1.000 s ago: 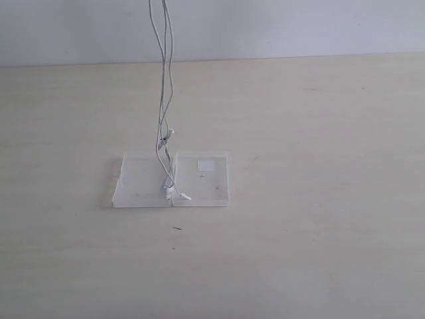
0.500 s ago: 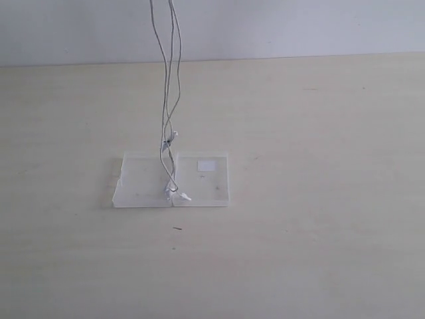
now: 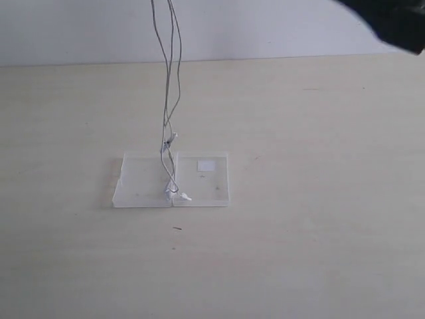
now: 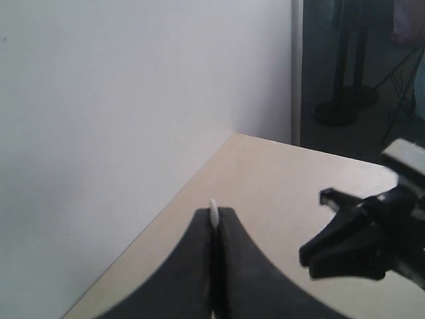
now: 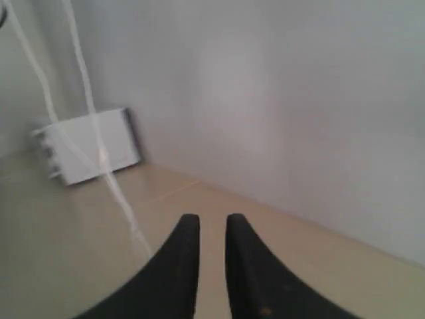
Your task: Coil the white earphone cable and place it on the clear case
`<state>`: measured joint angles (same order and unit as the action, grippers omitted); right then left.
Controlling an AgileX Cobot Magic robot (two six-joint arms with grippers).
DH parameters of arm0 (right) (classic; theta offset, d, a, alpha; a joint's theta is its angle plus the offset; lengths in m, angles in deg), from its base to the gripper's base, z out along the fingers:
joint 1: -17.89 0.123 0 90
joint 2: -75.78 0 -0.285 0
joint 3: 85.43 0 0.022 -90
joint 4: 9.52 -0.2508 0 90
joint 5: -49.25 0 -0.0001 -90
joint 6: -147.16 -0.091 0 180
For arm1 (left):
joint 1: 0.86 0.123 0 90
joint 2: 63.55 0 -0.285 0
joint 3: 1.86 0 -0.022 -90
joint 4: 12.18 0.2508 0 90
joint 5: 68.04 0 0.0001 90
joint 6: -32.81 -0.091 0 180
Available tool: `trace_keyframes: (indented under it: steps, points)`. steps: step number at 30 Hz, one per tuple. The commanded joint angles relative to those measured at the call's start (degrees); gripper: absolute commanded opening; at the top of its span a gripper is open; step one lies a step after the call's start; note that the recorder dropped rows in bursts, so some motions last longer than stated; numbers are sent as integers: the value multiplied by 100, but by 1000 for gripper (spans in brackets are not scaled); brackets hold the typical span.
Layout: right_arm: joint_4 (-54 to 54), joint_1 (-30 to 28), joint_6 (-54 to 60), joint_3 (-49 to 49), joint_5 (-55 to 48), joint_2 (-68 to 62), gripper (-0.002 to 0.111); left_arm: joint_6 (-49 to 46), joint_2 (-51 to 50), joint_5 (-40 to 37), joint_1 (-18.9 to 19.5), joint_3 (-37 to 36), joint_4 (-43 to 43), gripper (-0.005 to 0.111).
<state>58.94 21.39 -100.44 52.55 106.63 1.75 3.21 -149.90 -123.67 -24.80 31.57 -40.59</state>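
Thin white wire dangling down onto a flat transparent case.

I see the pale matte counter (image 3: 319, 199) carrying the clear case (image 3: 143, 183), two square halves lying open. The white earphone cable (image 3: 169, 139) hangs from above in slack, thread-thin strands, and its earbuds (image 3: 178, 195) rest by the hinge. My left tool (image 4: 214, 222) is pressed together, pinching the white cable. My right tool (image 5: 212, 222) has its dark curved fingers slightly apart, empty.
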Motion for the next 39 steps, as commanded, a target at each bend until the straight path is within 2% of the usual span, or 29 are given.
trace_keyframes:
  steps: [1, 7, 16, 20, 26, 30, 34, 39]
  points:
    - [483, 76, 123, 381, 1128, -1402, 32, 0, -9, -3, 9, -5, -75, 0]
    - [421, 975, 1341, 566, 1258, -2356, 47, -12, -9, -13, 9, -5, -34, 0]
    - [-345, 2110, 1979, 820, 189, -2484, 53, -12, -9, -24, 9, -5, -36, 0]
    - [-777, 2381, 2046, 998, -538, -2484, 53, -12, -9, -24, 9, -5, -36, 0]
    - [-943, 2686, 2148, 1344, -700, -2649, 53, -22, -9, -24, 9, -5, -36, 0]
    - [-995, 2782, 2105, 1434, -1231, -2824, 53, -22, -9, -46, 9, -5, -36, 0]
    - [-982, 2782, 2096, 1434, -1307, -2916, 48, -22, -9, -46, 9, -5, -36, 0]
    - [-993, 2782, 2096, 1434, -1328, -2916, 26, -22, -9, -46, 9, -5, -36, 0]
